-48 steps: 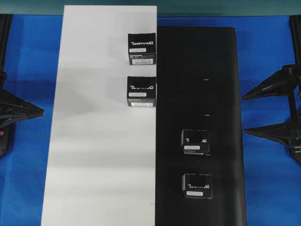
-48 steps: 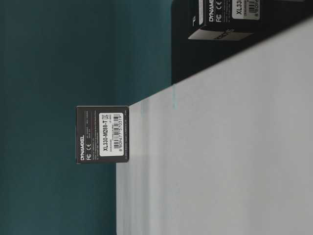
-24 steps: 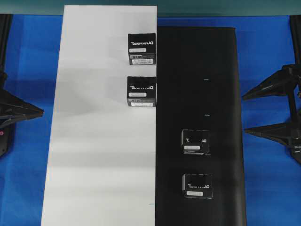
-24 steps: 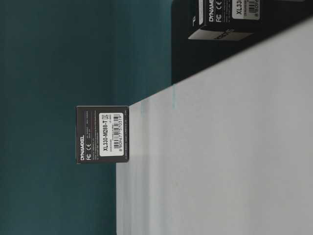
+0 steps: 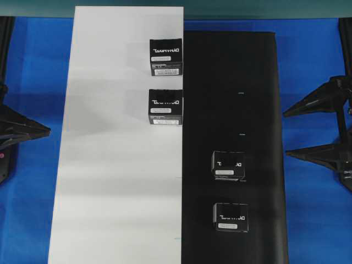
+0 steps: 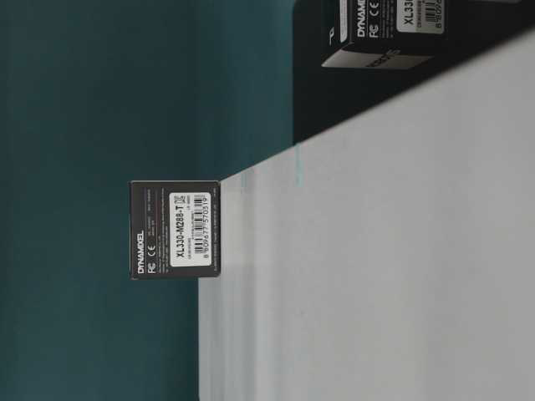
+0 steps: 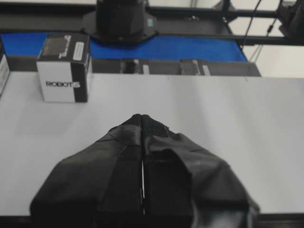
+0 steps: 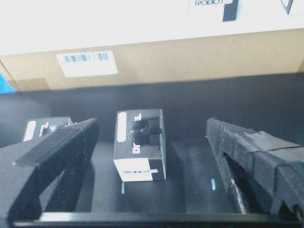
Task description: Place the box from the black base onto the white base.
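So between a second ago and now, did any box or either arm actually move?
Nothing visibly changed. Two boxes sit on the white base, at and; two remain on the black base, at and. The left hand is shut and empty, the right hand open, both parked at the table's sides.

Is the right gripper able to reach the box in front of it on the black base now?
Probably yes: the right gripper is open, the box stands free on the black base, nothing between.
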